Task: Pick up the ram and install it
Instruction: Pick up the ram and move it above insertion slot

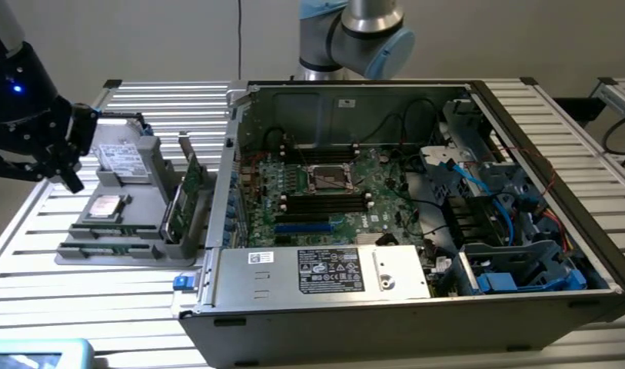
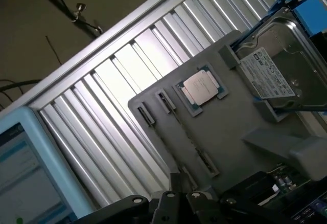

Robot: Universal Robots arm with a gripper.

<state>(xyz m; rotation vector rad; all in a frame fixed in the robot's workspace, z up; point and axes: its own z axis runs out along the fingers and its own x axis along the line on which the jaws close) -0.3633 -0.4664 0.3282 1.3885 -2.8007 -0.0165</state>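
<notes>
Pressed together and holding nothing I can see, the gripper point(image 1: 74, 181) hangs over the bench's edge on the exterior view's left, just beside the grey parts tray point(image 1: 137, 254) and not touching it. In the wrist view its dark fingertips point(image 2: 176, 201) meet at the tray's edge.

From here, the ram point(image 1: 112, 228) looks seated on edge in a slot near the tray's front edge, a thin dark-green strip, well apart from the gripper. I make out a hard drive point(image 2: 278, 65) in a blue carrier at the tray's far end, and a processor point(image 2: 202, 87) lying flat at mid-tray. A green expansion card point(image 1: 194, 181) stands upright along the tray's side nearest the computer case point(image 1: 323, 307).

That case lies open at the middle of the bench point(image 1: 107, 307), its black memory slots point(image 1: 323, 201) exposed on the motherboard. A light-blue screen point(image 1: 30, 354) sits at the bench's front corner.
</notes>
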